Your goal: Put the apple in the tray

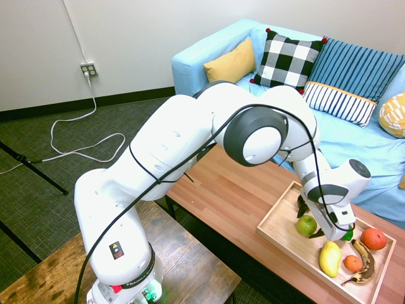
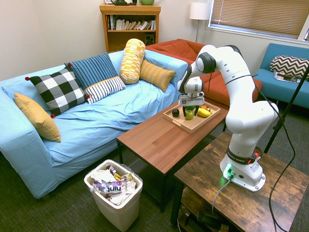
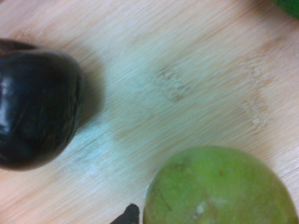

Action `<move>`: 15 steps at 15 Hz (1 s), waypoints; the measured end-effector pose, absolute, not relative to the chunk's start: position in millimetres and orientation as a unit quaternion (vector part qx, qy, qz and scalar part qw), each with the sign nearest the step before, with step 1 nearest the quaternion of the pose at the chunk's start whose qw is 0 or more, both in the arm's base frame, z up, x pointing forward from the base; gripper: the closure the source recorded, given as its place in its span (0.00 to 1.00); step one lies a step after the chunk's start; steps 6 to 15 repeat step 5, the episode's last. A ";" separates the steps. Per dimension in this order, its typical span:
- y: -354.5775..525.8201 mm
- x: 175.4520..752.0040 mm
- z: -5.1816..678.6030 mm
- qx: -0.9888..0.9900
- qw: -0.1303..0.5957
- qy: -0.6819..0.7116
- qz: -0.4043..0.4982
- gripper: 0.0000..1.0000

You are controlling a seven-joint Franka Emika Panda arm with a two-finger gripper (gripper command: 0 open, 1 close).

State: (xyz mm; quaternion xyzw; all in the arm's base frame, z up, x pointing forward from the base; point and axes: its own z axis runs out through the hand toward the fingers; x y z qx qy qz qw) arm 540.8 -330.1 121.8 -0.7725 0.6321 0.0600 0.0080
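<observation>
The yellow-green apple (image 1: 306, 225) (image 2: 189, 115) (image 3: 219, 186) rests on the floor of the pale wood tray (image 1: 277, 232) (image 2: 194, 125) (image 3: 177, 84), at the tray's end nearest the middle of the coffee table. My gripper (image 1: 309, 221) (image 2: 189, 111) points down over it. The fingers stand either side of the apple, open. A near-black avocado (image 2: 175, 112) (image 3: 37, 121) lies in the tray right beside the apple, on the sofa side.
Further along the tray lie a yellow mango (image 1: 330, 258), a banana (image 1: 364, 269), two oranges (image 1: 373, 238) and a dark green fruit (image 1: 347, 235). The blue sofa (image 2: 116, 111) runs behind the coffee table (image 2: 159, 140). A white waste bin (image 2: 116, 193) stands on the floor.
</observation>
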 end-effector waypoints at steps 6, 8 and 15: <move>-343.3 536.2 191.9 -0.769 0.022 0.639 0.022 0.00; -343.3 536.2 191.9 -0.769 0.022 0.639 0.022 0.00; -343.3 536.2 191.9 -0.769 0.022 0.639 0.022 0.00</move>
